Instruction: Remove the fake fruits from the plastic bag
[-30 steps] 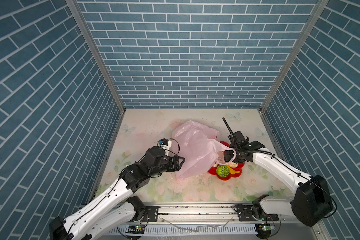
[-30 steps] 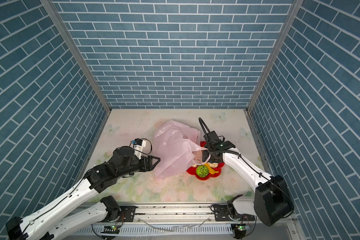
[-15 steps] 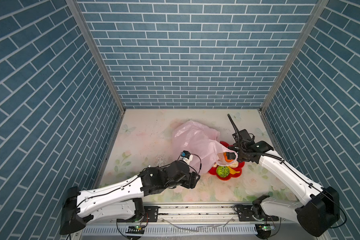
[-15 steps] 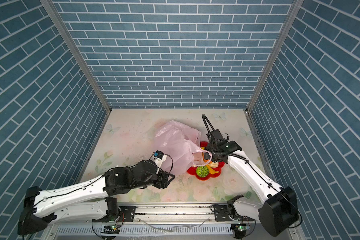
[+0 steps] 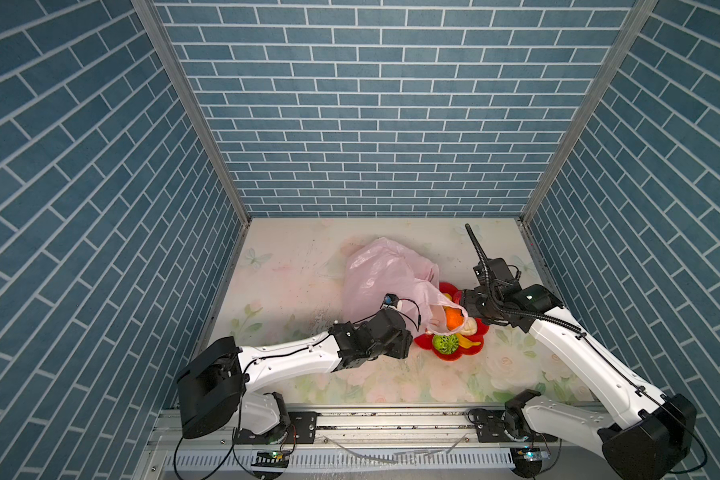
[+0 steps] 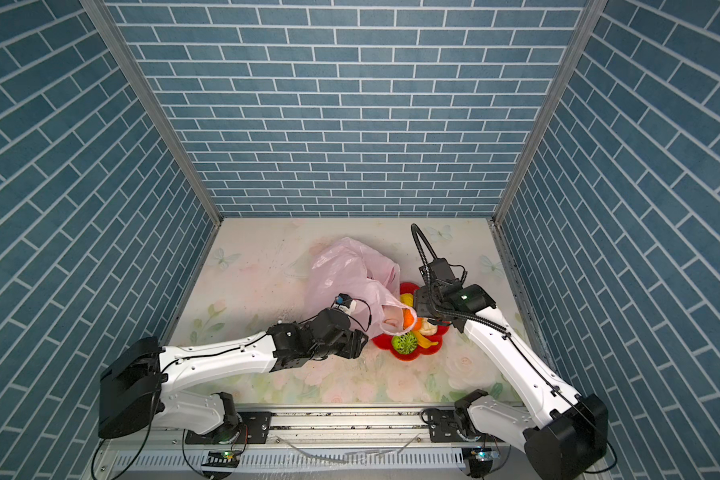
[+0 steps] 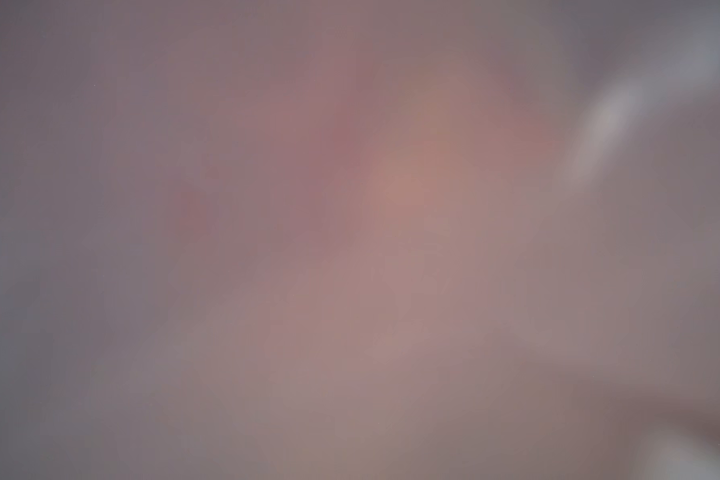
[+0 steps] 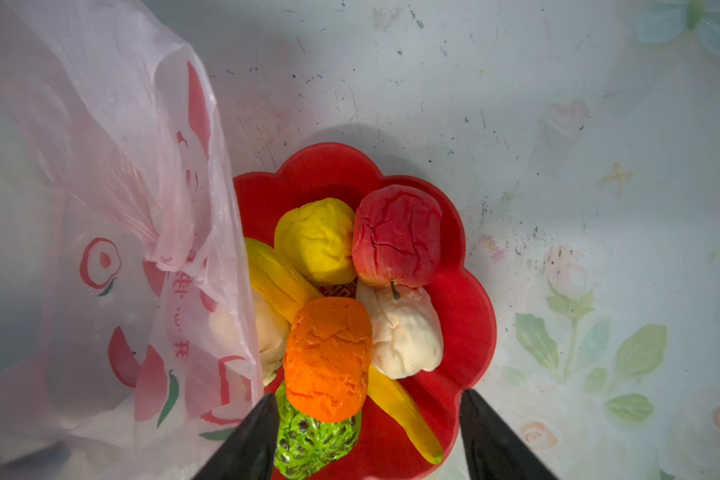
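We are seeing the flowered table [image 5: 292, 270] carrying the plastic bag [image 5: 375, 274], which is lying crumpled, its printed edge hanging over one side of the red dish [image 8: 466, 307]. The left gripper [image 6: 356, 343] is sitting just beside the bag's near edge. Its wrist camera is giving only a pink blur, so we cannot tell how its jaws are standing. The right gripper [image 8: 367, 397] is hovering over the dish with jaws wide apart, gripping nothing. The fake fruits [image 6: 404, 343] are piling in the dish: the orange one [image 8: 329, 357] on top, the red apple [image 8: 398, 237], a cream one [image 8: 406, 332], the yellow piece [image 8: 314, 241], the banana [image 8: 404, 415] and the green ball [image 8: 312, 440]. A second cream one [image 8: 269, 332] is partly hiding under the bag's edge
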Available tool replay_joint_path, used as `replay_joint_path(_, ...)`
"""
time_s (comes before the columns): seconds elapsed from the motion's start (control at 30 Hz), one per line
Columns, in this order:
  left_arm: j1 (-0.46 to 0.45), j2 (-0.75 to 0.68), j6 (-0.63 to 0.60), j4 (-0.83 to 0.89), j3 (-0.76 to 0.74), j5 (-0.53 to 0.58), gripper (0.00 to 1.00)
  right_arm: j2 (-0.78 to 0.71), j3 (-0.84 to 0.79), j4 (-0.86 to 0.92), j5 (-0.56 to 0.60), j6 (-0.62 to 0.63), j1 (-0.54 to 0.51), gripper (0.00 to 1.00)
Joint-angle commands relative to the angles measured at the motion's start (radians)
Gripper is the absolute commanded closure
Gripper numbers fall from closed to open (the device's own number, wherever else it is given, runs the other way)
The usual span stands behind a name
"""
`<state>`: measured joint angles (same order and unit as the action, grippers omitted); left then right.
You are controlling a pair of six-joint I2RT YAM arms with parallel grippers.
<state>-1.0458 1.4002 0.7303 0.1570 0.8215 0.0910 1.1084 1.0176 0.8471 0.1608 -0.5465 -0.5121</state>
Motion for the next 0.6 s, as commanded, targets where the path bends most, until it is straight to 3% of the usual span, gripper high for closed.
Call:
replay_joint_path(0.0,0.116,-0.052,-0.065,-0.017,-0.01,0.089,0.34,-0.054,0.037,0.04,0.096,-0.04,0.007,0.3)
replay_joint_path(0.13,0.372,-0.119,-0.135,-0.02,-0.018,0.021,0.31,-0.101,-0.026,-0.005,0.155,-0.047,0.023,0.29)
replay_joint_path(0.2,0.51,-0.087,-0.17,-0.025,0.002,-0.069,0.29,-0.13,-0.086,-0.08,0.18,-0.035,0.046,0.27)
replay_joint_path(0.27,0.59,-0.038,-0.205,-0.022,0.031,-0.132,0.28,-0.157,-0.149,-0.161,0.207,-0.024,0.082,0.26)
replay_joint_path(0.4,0.61,-0.012,-0.233,0.004,0.034,-0.197,0.26,-0.237,-0.305,-0.369,0.267,0.027,0.189,0.21)
replay_joint_path(0.47,0.613,-0.071,-0.243,0.004,-0.023,-0.149,0.24,-0.269,-0.368,-0.431,0.296,0.034,0.25,0.15)
replay_joint_path(0.5,0.628,-0.109,-0.254,0.005,-0.053,-0.12,0.05,-0.285,-0.401,-0.466,0.307,0.043,0.281,0.07)
replay_joint_path(0.57,0.683,-0.178,-0.272,0.009,-0.098,-0.093,0.01,-0.312,-0.465,-0.558,0.333,0.067,0.327,0.01)
